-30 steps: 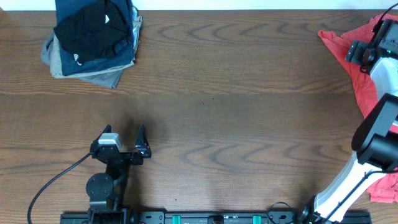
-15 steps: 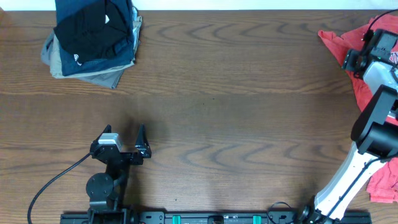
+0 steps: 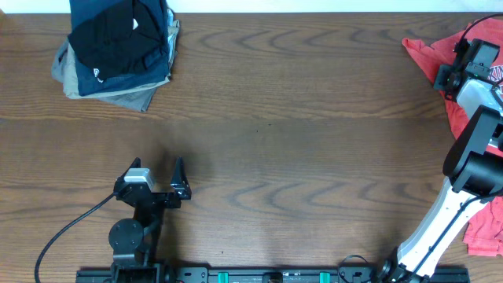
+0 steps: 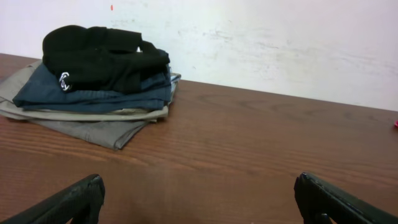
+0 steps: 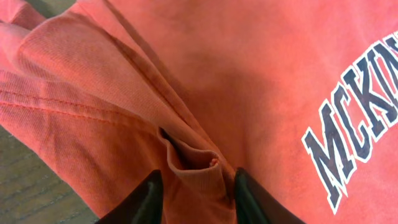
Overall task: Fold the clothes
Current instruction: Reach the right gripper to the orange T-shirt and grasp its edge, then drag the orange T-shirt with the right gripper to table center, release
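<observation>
Closing on a raised fold of the salmon T-shirt (image 5: pixel 249 74) with the right gripper (image 5: pixel 198 186), jaws narrow, cloth touching both fingers, navy lettering (image 5: pixel 354 124) just to the right. Crumpled at the far right edge of the table (image 3: pixel 299 118). At near left, holding nothing with the left gripper (image 3: pixel 157 167), jaws wide above the wood; at far left, a stack of folded garments (image 3: pixel 118 51)

Wood-grain table (image 3: pixel 299 118): stack of folded clothes (image 3: pixel 118 47) at the far-left corner, crumpled red T-shirt (image 3: pixel 420 51) at the far-right edge.
</observation>
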